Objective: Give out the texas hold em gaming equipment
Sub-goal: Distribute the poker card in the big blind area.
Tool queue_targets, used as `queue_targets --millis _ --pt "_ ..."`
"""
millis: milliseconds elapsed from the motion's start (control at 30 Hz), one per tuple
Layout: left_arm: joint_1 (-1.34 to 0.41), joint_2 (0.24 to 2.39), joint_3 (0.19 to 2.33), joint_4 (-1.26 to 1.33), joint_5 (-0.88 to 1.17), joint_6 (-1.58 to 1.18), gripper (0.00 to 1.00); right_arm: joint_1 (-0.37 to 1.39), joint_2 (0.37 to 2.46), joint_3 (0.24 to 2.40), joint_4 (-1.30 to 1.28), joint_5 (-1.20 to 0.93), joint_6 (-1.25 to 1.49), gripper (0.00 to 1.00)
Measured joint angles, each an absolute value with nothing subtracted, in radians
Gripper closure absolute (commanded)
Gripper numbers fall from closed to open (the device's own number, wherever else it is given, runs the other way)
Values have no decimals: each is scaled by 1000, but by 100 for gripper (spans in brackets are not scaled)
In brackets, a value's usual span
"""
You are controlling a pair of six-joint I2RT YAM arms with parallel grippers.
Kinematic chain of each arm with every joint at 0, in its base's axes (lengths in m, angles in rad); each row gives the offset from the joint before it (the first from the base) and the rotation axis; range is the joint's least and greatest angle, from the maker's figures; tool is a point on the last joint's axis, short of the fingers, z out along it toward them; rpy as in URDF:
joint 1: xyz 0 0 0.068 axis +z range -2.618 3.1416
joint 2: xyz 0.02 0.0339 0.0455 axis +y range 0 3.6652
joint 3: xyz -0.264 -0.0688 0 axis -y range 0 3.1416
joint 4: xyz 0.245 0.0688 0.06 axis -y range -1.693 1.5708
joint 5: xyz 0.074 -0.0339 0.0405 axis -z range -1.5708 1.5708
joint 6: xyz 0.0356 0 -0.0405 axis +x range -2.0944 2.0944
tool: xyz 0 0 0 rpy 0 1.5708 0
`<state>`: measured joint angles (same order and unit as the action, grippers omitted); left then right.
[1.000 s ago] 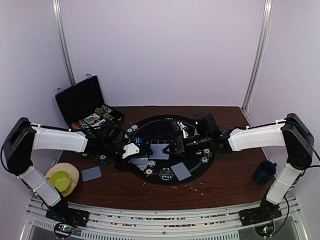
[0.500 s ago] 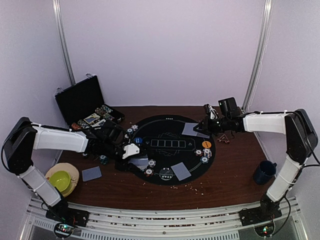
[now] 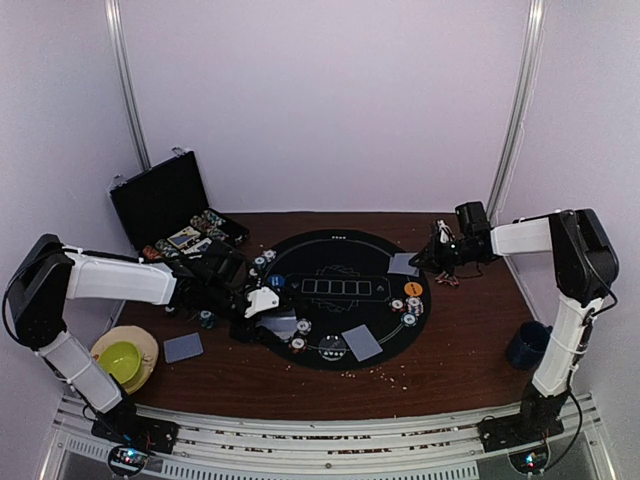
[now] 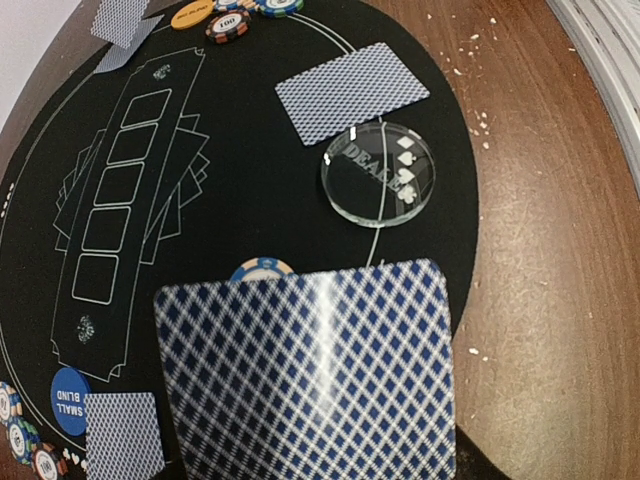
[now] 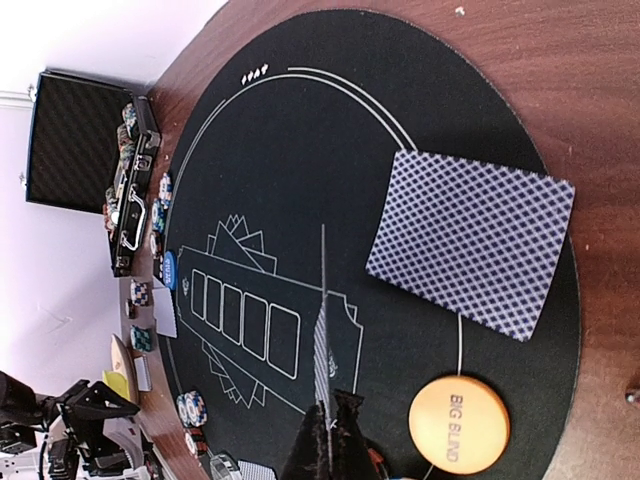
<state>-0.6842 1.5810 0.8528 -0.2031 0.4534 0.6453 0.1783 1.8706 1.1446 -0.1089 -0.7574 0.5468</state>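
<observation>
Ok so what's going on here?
Two robot arms are dealing poker cards. The right arm's jaws are shut on a blue-backed playing card at the right edge of the round black mat. The left arm holds another blue-checked card over the mat's left side. More cards, striped chips, a clear dealer disc and an orange big-blind disc lie on the mat.

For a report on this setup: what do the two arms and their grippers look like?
Both arms, the left arm and the right arm, have white shells with black joints and thin dark cables along them. The left gripper is black with a white part; the right gripper is black.
</observation>
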Motion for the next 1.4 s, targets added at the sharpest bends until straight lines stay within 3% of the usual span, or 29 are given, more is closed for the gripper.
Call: queue_targets --millis 433,600,800,1067,1400 --pt "-684 1586 853 -203 453 646 48 111 2053 1256 -115 -837 545 100" --pt "-684 1592 853 -203 453 646 48 90 2061 1283 -127 -851 542 79" --pt "-684 1597 853 -203 453 646 48 86 2075 1320 -136 -860 525 63" --pt "-684 1597 853 -203 453 646 48 86 2100 1342 -176 -846 520 51" --pt "-684 1603 853 -203 452 646 48 88 2100 1379 -237 -762 496 44"
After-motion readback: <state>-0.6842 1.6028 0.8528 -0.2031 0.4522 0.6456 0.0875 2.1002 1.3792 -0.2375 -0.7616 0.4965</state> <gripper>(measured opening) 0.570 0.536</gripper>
